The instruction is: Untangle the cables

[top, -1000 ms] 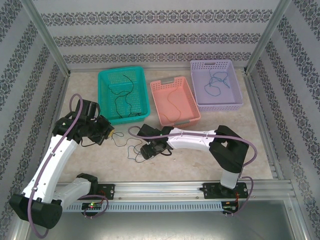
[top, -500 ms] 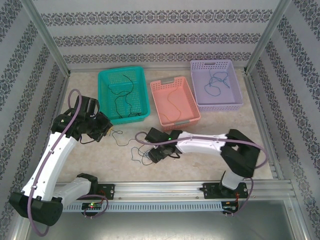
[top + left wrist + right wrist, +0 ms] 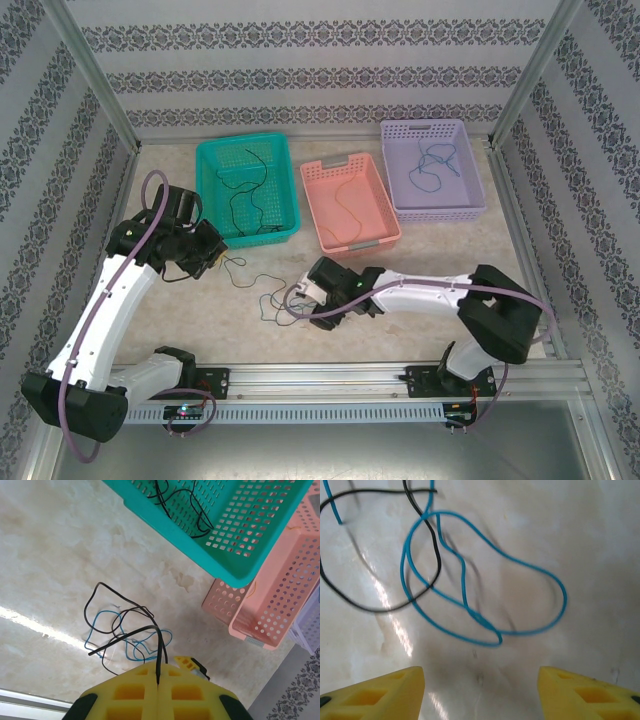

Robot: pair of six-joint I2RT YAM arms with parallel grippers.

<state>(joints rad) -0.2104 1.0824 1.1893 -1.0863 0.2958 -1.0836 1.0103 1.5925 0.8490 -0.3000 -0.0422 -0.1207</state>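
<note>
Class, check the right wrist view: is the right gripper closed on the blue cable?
No, the right gripper stands wide open, and the blue cable lies on the table ahead of it, ungripped.

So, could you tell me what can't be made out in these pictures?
- Left wrist: the part of the black cable hidden between the shut left fingers.
- Right wrist: where the blue cable leads, cut off by the top edge.
- Top external: which strand of the tangle lies on top, too small to tell.
</note>
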